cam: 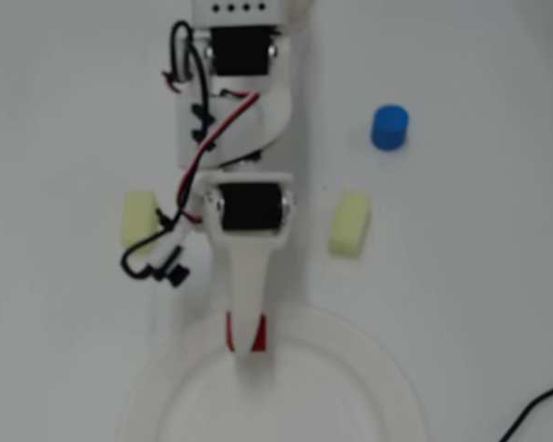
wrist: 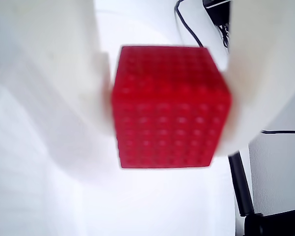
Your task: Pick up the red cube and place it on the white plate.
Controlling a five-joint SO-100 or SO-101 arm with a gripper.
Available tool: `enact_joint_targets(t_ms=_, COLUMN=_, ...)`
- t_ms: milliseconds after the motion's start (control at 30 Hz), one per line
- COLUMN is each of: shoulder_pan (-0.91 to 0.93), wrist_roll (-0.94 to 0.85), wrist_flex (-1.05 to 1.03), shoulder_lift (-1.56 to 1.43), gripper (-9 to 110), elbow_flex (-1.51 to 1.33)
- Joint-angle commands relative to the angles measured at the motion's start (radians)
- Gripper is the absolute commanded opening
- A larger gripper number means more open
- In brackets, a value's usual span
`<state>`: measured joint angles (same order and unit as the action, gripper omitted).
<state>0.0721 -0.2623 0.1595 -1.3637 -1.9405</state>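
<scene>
White and evenly lit, the surface [cam: 461, 276] carries the arm and everything near it in the overhead view. Reaching down the picture from its base at the top, the arm ends in the end effector [cam: 247, 343], which holds the red cube [cam: 246, 333] clamped between its two pale fingers. Only slivers of red show on either side of the upper finger in that view. In the wrist view the red cube [wrist: 169, 108] fills the middle of the picture, with a white finger [wrist: 64, 98] pressed against its left face and the other against its right, so the jaws are narrowed to the cube's width.

What the coming move turns on is the relation below the end effector: the white plate [cam: 387, 368] lies directly beneath it and extends further out from the arm. The fingertips appear to hang over the inner edge of the near rim, just where the plate's well begins. How high the cube sits above the plate cannot be told from these views. Judging from this, a short lowering and a release would set the cube on the plate, though carrying it slightly further out would put it more safely in the well.

Behind the end effector, toward the base, lie two pale yellow blocks, one [cam: 140, 219] on the picture's left of the arm and one [cam: 349, 224] on its right. Further back on the right stands a blue cylinder [cam: 389, 127].
</scene>
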Motion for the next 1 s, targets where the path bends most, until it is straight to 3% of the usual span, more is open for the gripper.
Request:
enact_joint_targets(t_ms=0, shoulder_pan=-0.005, wrist_roll=0.026, wrist_flex=-0.048, shoulder_lift=-0.051, gripper=11, elbow_flex=0.04)
enact_joint_targets(t_ms=233, shoulder_pan=-0.014, wrist_roll=0.092, wrist_flex=-0.238, shoulder_lift=-0.175, gripper=24, elbow_flex=0.038)
enact_joint_targets(t_ms=300, shoulder_pan=-0.018, wrist_roll=0.121, wrist_flex=-0.314, shoulder_lift=-0.222, gripper=33, elbow_flex=0.04)
enact_joint_targets(t_ms=633, shoulder_pan=-0.038, wrist_roll=0.189, wrist_flex=-0.756, shoulder_lift=-0.578, gripper=47, elbow_flex=0.025)
enact_joint_targets(t_ms=967, shoulder_pan=-0.034, wrist_roll=0.221, wrist_flex=-0.963, shoulder_lift=-1.388, gripper=49, elbow_flex=-0.571)
